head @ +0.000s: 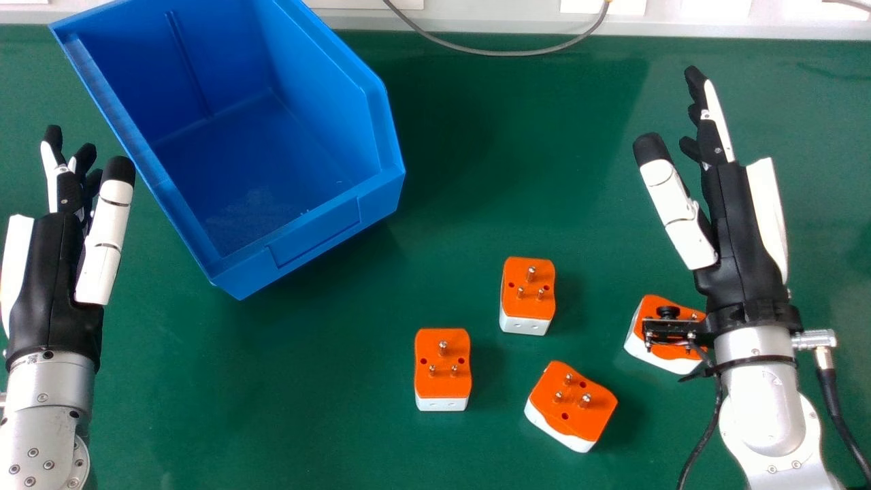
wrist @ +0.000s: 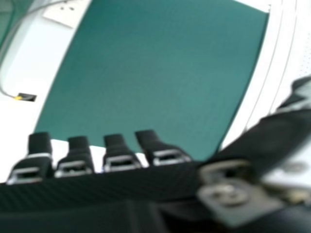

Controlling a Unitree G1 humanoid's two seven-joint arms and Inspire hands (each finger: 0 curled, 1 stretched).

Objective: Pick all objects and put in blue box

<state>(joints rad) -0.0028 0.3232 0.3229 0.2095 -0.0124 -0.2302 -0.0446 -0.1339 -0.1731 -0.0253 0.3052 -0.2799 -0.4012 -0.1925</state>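
- by my reading the job is at its start: no adapter lies in the blue box, and four are left to go in.
- the square adapter is to the right of the box and nearer the robot, standing straight; the upper adapter is farther right of the box, a little less near the robot.
- the turned adapter is farther right of the box and closest to the robot, set askew.
- the far adapter is farthest right of the box, partly hidden by the wrist bracket.
- all four look alike: orange face up with metal pins, white body beneath, sides slightly waisted.
- the right hand is well to the right of the box, fingers out straight, thumb spread away, pinching nothing.
- the left hand is just left of the box, fingers straight, thumb extended, holding nothing.
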